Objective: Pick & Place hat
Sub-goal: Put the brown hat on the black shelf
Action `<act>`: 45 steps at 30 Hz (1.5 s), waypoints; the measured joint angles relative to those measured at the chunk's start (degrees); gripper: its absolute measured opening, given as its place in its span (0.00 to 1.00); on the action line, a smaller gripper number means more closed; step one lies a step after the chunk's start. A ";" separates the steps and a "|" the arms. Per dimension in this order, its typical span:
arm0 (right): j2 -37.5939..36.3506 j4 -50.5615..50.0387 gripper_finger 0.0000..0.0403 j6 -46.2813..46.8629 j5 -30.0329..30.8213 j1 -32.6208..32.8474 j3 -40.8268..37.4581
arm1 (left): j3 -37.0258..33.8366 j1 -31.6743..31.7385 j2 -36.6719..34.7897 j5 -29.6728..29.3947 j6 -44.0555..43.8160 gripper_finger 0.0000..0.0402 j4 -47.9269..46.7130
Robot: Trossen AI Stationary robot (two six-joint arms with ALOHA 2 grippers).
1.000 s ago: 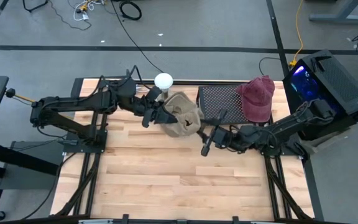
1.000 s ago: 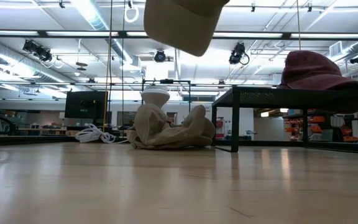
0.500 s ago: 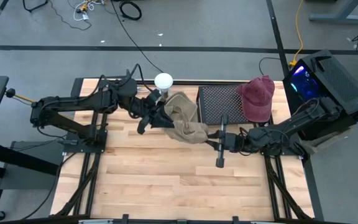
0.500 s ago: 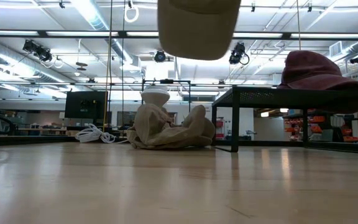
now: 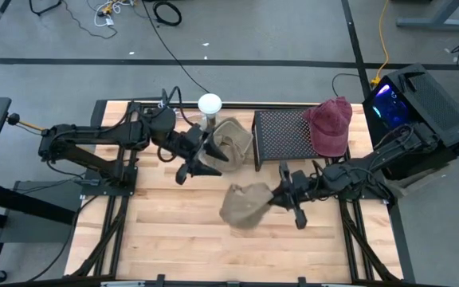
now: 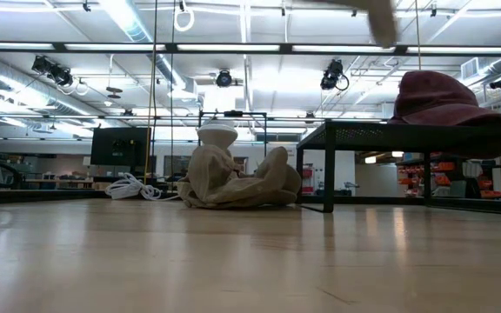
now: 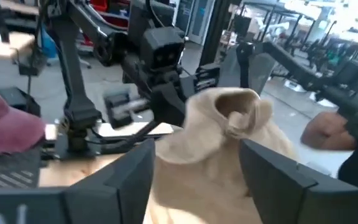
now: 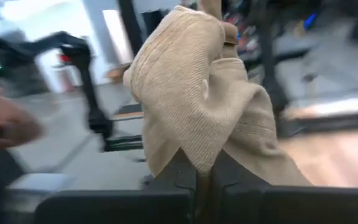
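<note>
Our right arm carries a tan hat above the middle of the table; our left arm has let go.

We clench the right gripper [image 5: 284, 194] on the tan hat [image 5: 245, 205], which hangs off its tip toward table centre, its long axis in line with the arm. The mesh rack [image 5: 281, 134] holding a maroon hat [image 5: 331, 125] lies behind, nearer this arm. Our left gripper [image 5: 194, 161] stands open beside another tan hat [image 5: 231, 140].

Tan hat [image 6: 379, 19] blurred, cut off above
</note>
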 joint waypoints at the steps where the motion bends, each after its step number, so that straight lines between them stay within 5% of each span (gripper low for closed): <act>1: 0.00 -0.64 0.01 2.57 -1.97 -0.02 0.00 | 0.00 -0.15 0.00 -0.04 1.36 0.60 -0.05; 6: 0.00 -7.01 0.01 18.32 -11.42 -0.88 0.00 | 0.00 -2.26 0.00 -0.24 7.79 0.61 -0.17; 13: 0.00 -21.06 0.01 34.22 -14.45 -3.19 -0.02 | 0.00 -7.20 0.22 -3.93 15.63 0.56 -1.54; 19: 0.02 -24.75 0.01 35.91 -14.13 -5.70 -0.02 | 0.04 -12.23 4.95 -9.90 17.11 0.53 -2.24; 28: 0.38 -24.90 0.01 38.71 -15.64 -9.22 -0.02 | 0.02 -17.90 17.06 -34.37 33.72 0.50 3.65; 38: 0.50 -24.14 0.02 38.49 -15.46 -11.01 -0.02 | -0.01 -18.29 22.06 -36.35 35.73 0.51 8.33; 45: 0.50 -22.29 0.02 38.45 -16.85 -12.36 -0.02 | -0.07 -18.29 23.04 -44.35 35.99 0.51 7.22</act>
